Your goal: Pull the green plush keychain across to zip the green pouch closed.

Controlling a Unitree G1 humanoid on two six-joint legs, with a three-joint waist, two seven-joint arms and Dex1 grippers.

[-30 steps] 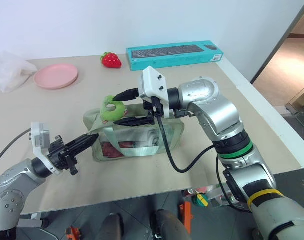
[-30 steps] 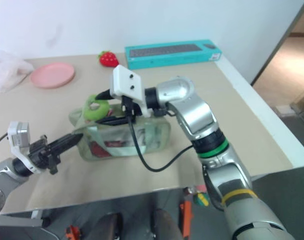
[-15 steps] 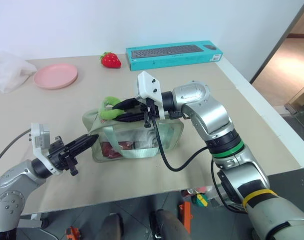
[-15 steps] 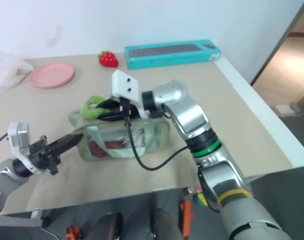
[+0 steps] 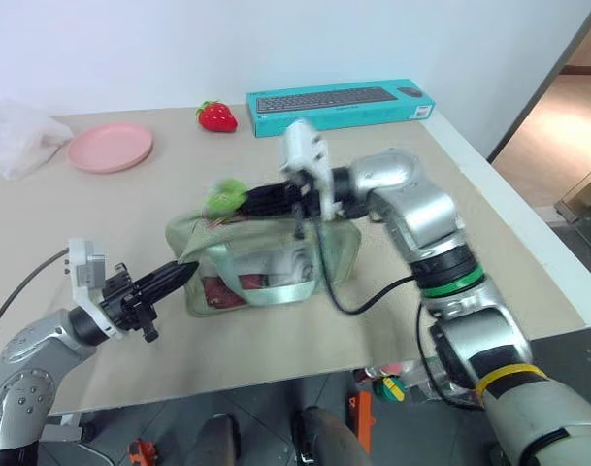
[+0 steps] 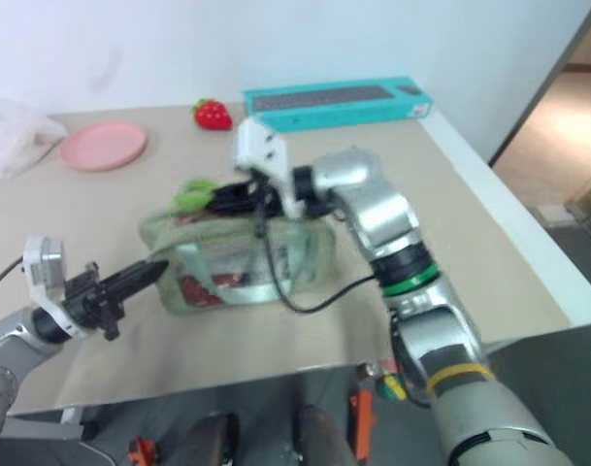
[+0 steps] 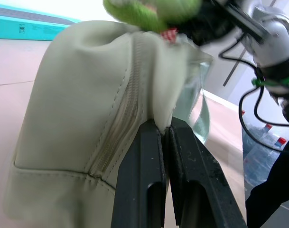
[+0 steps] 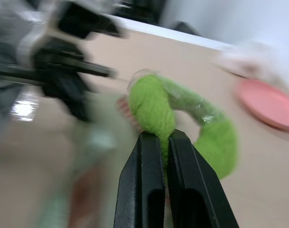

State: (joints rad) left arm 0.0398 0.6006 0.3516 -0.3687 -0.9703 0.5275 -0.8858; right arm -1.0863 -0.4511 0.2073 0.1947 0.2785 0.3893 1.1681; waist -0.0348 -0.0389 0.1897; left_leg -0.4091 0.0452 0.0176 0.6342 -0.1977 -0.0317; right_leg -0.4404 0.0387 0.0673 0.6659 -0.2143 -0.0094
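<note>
From the head views, the green pouch (image 5: 266, 267) sits in the middle of the table (image 5: 101, 214). The right gripper (image 5: 245, 202) holds the green plush keychain (image 5: 225, 196) above the pouch's left top corner — the zip looks barely pulled, so most of the job is left. The left gripper (image 5: 179, 275) pinches the pouch's left end.

In the left wrist view, its two fingers (image 7: 139, 180) squeeze a fold of pouch fabric beside the zipper, with the keychain up above.

In the right wrist view, the fingers (image 8: 151, 190) are pressed tight on the fuzzy green ring — a good hold for pulling across.
</note>
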